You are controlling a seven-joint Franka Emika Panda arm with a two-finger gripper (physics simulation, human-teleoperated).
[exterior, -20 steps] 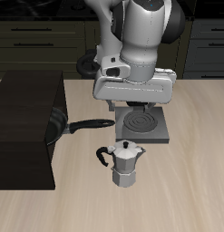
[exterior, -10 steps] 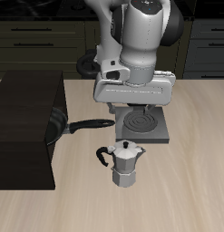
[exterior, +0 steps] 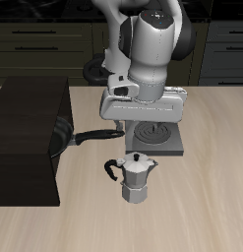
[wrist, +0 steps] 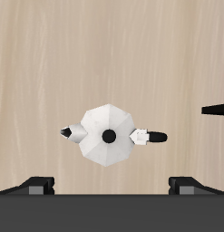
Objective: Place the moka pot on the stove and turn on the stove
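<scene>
Upright on the wooden table: moka pot, nearer the front edge than the stove and apart from it; black handle toward the large black box, spout toward the opposite side, so long axis running parallel to the front edge; seen from above in the wrist view as a faceted silver body with black lid knob at centre. Beside the stove: black frying pan, handle reaching toward the burner, bowl partly inside the black box. Above the stove's rear part: gripper, partly hiding the coil; fingertips wide apart, jaws released, grasping nothing. No legible labels or writing.
</scene>
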